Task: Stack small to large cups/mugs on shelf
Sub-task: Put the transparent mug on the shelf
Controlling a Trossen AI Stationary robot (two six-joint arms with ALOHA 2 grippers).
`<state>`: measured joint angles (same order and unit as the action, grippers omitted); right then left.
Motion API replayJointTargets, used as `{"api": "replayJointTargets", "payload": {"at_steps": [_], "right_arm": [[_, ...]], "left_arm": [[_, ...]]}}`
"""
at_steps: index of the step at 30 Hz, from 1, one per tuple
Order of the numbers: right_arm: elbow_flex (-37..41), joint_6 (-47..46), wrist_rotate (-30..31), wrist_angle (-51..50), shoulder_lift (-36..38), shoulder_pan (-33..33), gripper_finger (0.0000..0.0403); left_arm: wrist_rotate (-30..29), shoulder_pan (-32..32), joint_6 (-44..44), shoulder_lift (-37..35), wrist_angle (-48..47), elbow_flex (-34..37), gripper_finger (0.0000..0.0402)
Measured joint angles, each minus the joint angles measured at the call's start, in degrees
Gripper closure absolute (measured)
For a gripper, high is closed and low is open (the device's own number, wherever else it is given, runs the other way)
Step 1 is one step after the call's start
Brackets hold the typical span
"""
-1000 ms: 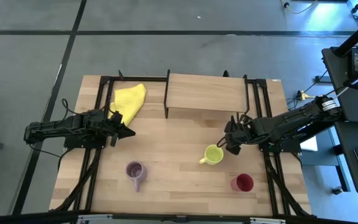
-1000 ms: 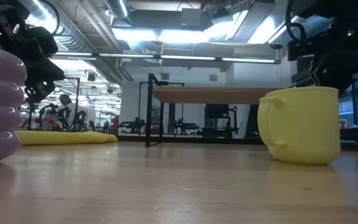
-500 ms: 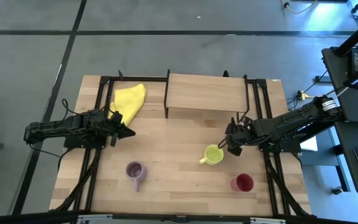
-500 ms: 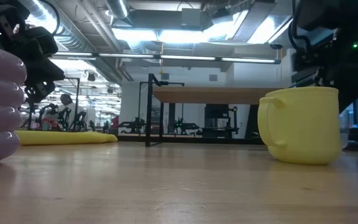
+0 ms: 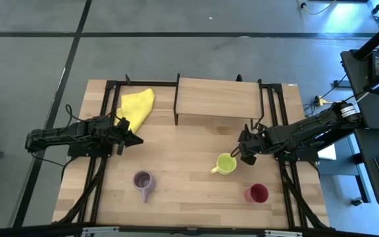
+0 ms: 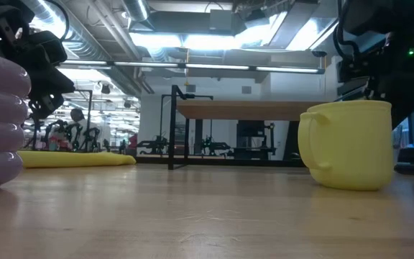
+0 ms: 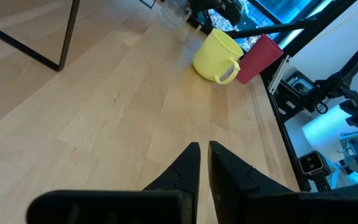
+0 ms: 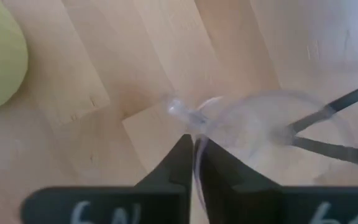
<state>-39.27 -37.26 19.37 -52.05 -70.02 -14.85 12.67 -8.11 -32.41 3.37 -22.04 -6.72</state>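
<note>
My right gripper [image 8: 193,144] pinches the rim of the tiny clear glass [image 8: 272,134] just beside the yellow-green mug [image 5: 226,163], on the table in front of the shelf [image 5: 218,99], while my left gripper [image 5: 137,139], fingers nearly together, waits near the yellow cloth [image 5: 137,105].

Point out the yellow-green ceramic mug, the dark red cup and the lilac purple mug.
Yellow-green ceramic mug [image 5: 226,162], high view, its inside.
Dark red cup [image 5: 258,193], high view, its opening.
Lilac purple mug [image 5: 142,179], high view, its opening.

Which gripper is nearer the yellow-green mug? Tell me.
Right. The right gripper sits just beside the mug, toward the shelf; the left gripper waits far across the table.
</note>
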Motion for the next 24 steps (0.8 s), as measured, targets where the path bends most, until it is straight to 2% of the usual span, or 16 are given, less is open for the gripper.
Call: {"api": "replayJointTargets", "payload": {"at_steps": [10,15,24], "right_arm": [[-2.0,0.21,-2.62,-0.43,0.0,0.02,0.0388],[-8.08,1.81,-2.6,-2.4,0.0,0.02,0.0397],[-21.12,1.23,-2.63,-10.56,0.02,0.0,0.0386]], "left_arm": [[0.02,-0.01,-0.01,0.01,0.0,0.0,0.0374],[0.01,0.0,-0.01,-0.01,-0.01,-0.01,0.0374],[0.02,-0.01,-0.01,0.01,-0.02,0.0,0.0374]]}}
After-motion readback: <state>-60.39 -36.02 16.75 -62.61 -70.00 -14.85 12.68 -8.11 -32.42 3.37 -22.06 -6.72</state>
